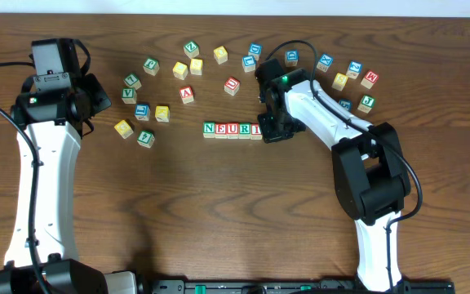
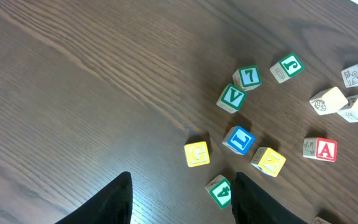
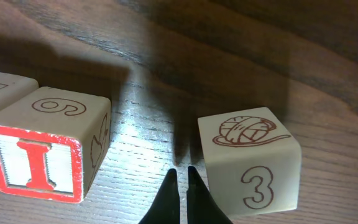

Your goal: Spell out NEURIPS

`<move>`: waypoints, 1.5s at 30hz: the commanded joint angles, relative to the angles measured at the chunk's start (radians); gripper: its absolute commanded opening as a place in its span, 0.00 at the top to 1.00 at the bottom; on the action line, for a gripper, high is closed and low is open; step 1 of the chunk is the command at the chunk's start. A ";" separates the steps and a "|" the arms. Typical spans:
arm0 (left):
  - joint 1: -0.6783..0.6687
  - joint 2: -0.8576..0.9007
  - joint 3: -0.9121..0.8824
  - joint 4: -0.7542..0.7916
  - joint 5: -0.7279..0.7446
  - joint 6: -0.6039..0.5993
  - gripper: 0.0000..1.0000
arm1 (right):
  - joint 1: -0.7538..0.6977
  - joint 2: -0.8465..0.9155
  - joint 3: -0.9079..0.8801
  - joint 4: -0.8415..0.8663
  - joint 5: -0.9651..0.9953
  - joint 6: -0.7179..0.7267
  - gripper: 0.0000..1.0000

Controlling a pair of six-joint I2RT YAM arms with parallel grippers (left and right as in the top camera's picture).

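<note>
Hovering over scattered blocks point(image 2: 238, 140), the left claw point(image 2: 182, 186) stands open and empty. In the middle, the row of blocks point(image 1: 232, 129) reads N, E, U, R, I, its long axis running left to right, letter tops toward the far edge. Past the I block point(image 3: 36, 163), the right claw point(image 3: 182, 177) is closed and empty, beside a block marked 3 point(image 3: 250, 158).

Overhead looks straight down at the table point(image 1: 219, 204); wrist views sit closer (left shares the V cube point(image 2: 232, 98)).
</note>
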 commanded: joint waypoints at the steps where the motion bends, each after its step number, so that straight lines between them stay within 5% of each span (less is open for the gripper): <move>1: 0.003 0.004 0.013 0.001 -0.002 -0.002 0.50 | -0.016 -0.047 -0.002 0.003 0.021 0.011 0.99; 45: 0.003 0.004 0.013 0.001 -0.002 -0.002 0.50 | -0.048 -0.140 -0.095 0.098 0.064 0.004 0.99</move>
